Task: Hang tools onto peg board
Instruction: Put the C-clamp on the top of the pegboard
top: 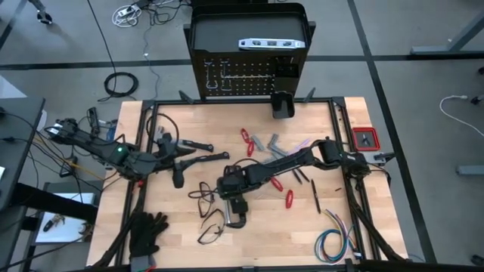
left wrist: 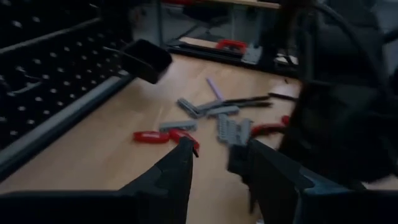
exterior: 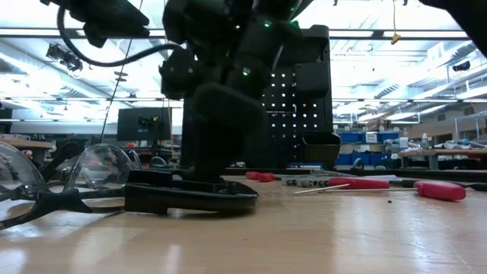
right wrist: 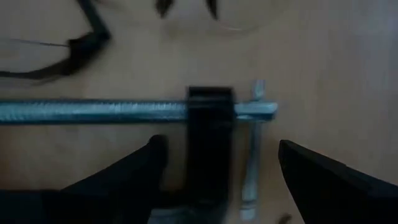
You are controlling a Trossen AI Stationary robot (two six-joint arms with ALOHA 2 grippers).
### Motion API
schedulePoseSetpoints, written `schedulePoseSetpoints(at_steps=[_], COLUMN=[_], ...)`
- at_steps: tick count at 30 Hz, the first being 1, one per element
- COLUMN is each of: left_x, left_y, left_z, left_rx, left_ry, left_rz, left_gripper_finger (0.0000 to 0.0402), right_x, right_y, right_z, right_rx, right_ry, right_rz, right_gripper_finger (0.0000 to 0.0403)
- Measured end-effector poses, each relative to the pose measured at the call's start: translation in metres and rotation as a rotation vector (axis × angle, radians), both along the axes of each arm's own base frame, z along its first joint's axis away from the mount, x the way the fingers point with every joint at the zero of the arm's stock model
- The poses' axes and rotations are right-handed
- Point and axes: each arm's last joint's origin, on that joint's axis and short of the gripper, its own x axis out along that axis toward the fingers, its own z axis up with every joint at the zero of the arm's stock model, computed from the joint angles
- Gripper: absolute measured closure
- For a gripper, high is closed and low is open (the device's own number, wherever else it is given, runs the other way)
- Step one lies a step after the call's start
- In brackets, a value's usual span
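Right wrist view, clamp point(right wrist: 208, 134) cut off, perhaps unheld, jaws spread.

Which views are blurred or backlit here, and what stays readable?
Left wrist view: motion-blurred, grey and red tools smeared. Low view: bright ceiling lights behind leave the arm and peg board in silhouette; the C-clamp is a dark shape. Right wrist view: soft, but the clamp's threaded screw is readable between the open right gripper fingers. High view: evenly lit, sharp.
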Motion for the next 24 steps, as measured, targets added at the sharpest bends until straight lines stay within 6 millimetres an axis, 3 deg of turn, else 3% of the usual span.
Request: schedulePoseSetpoints(at_steps=[6, 12, 19, 24], left_x=[-0.001, -0.003, -0.003, -0.003], left_y=[-0.006, -0.011, -0.013, -0.013], left_z=[-0.002, -0.003, -0.003, -0.003], left_rx=[-0.034, -0.075, -0.093, -0.1], left_ry=[0.012, 0.023, 0.021, 0.019], left_rz=[-0.058, -0.122, -0.136, -0.133], left_gripper_finger=[0.025, 0.025, 0.025, 0.025], right_x=[0.001, 0.001, 0.001, -0.001], right_y=[-0.016, -0.025, -0.03, -0.032], right_z=[-0.007, -0.01, -0.011, 0.002], right_rx=[0.056, 0.119, 0.122, 0.121], right_ry=[0.041, 0.065, 0.07, 0.047], right_rz=[-0.005, -0.003, 0.005, 0.009], right_gripper_finger=[0.012, 0.0237, 0.0242, 0.0242])
